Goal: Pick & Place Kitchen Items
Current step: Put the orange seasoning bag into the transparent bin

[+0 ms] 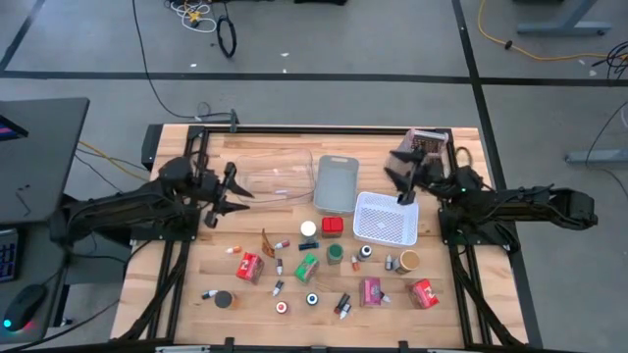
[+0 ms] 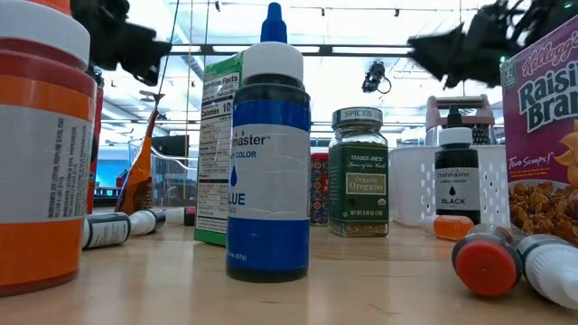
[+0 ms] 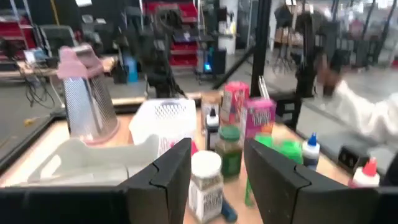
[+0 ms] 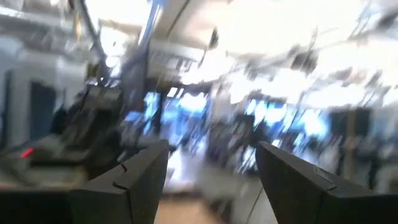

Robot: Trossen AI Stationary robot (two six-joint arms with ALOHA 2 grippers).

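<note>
— Wooden desk [image 1: 186,294] looks crowded along its near edge. Has anything been sorted?

— Hardly, I'd judge. The kitchen items [image 1: 307,268], boxes, jars and little bottles, lie scattered across the near half. The white bin [image 1: 386,218] mid-desk and the grey bin [image 1: 336,183] behind it both look empty.

— And the arms?

— Both are raised toward the far edge. The left claw [image 1: 234,188] hangs over the clear bin [image 1: 280,176], fingers apart, holding nothing. The right claw [image 1: 400,179] hangs by the white bin's far corner, fingers apart, empty.
</note>
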